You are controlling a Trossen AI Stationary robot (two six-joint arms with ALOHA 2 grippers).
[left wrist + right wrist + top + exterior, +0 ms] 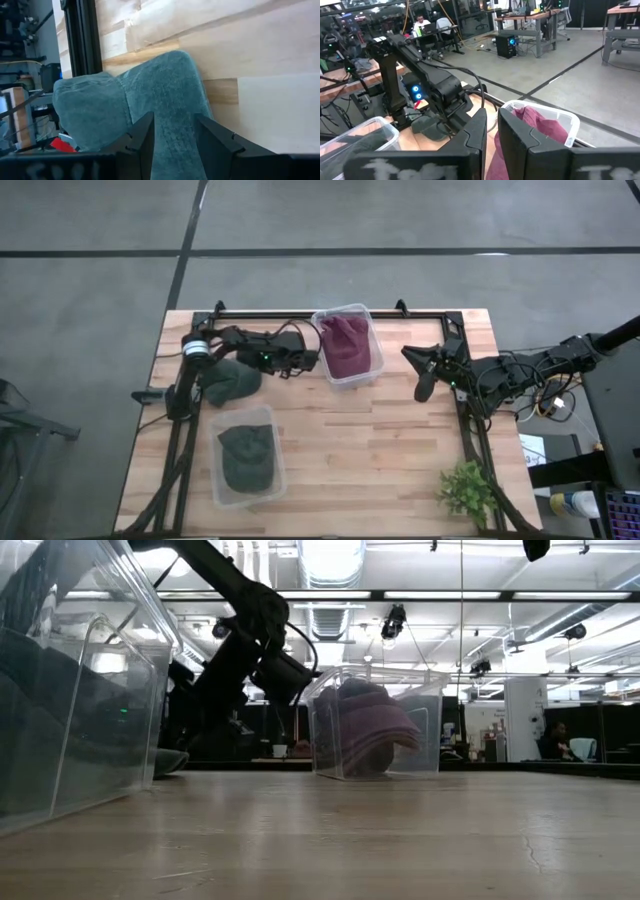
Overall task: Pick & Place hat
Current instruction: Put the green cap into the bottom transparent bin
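High view puts the loose green hat (233,379) on the bare wood at centre-left of the frame, beside the left arm's base and just above the clear bin (245,456) that already holds another dark green hat (246,456). Left wrist view shows that loose hat (155,100) close up, its teal fabric running between the two dark fingers (142,137), which stand apart on either side of a fold without pinching it. The left gripper (172,135) thus looks set part open to straddle the cloth, likely lined up for a grasp not yet made. From above, that arm reaches toward the middle, its forward end close to the second clear bin (349,346) at upper centre, where a maroon hat (345,345) lies. Low view shows the maroon hat (370,730) heaped inside its bin (378,723), filling most of it. The right gripper (424,383) waits at centre-right, well apart from both bins, its jaws nearly shut on nothing. A small plant (467,489) sits at lower right, clear of the work.
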